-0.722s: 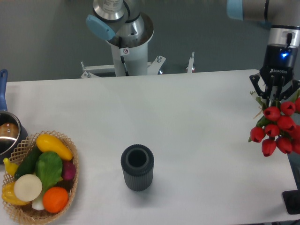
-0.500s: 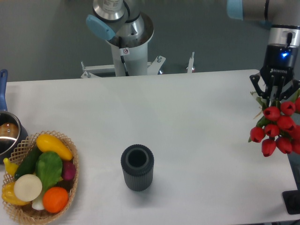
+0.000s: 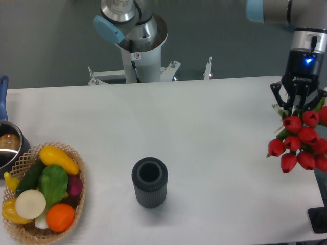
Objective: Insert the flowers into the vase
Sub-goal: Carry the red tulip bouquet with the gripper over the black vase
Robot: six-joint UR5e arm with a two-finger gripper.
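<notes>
The gripper (image 3: 297, 104) is clamping the red tulips (image 3: 300, 144) (heads hanging toward the camera); the ribbed grey vase (image 3: 149, 182) is standing upright well apart, leftward.

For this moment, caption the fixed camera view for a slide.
Gripper holds red tulips at the table's right edge, with the empty grey vase standing mid-table.

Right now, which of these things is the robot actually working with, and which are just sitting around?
Part of the job:
- red tulips, held in the hand at the table's right edge
- ribbed dark grey vase, standing empty

Just lying about:
- wicker basket of vegetables
- steel pot with blue handle
</notes>
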